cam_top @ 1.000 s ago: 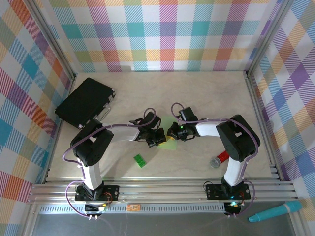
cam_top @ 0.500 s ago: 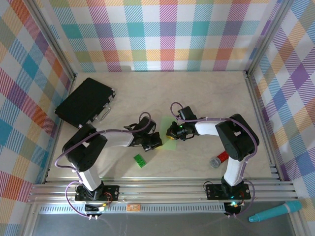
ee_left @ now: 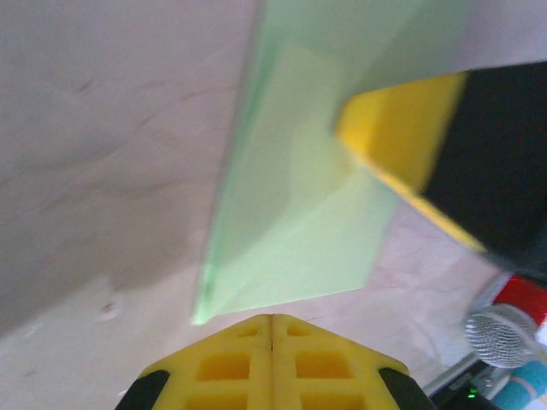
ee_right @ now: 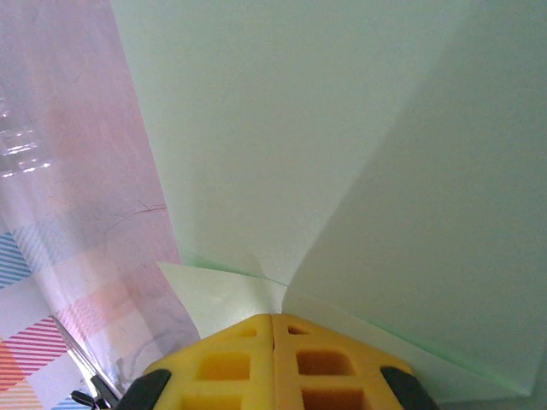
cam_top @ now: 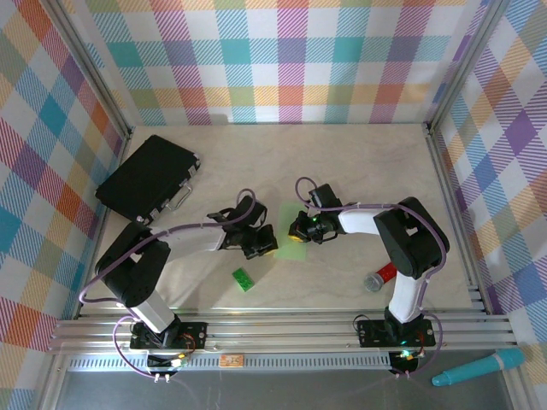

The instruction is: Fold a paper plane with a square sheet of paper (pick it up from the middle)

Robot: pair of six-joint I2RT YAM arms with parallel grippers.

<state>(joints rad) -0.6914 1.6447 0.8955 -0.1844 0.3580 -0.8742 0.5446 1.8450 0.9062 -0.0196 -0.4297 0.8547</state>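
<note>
Plaid walls [cam_top: 256, 60], pale surface [cam_top: 367, 171], square sheet of paper [cam_top: 285, 224] half-folded at its middle.
Your sheet is thin, light and limp; expect it to slide and crumple, so pinch it at the middle fold, not a corner. Both pairs of jaws are closed on nothing: the right jaws rest their tips on the sheet, the left jaws sit just beside its folded corner, toward the left edge.

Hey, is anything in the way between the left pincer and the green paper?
Nothing visible. The left pincer, shut, sits right at the near edge of the partly folded paper. The green brick lies apart from both, nearer the arm bases.
</note>
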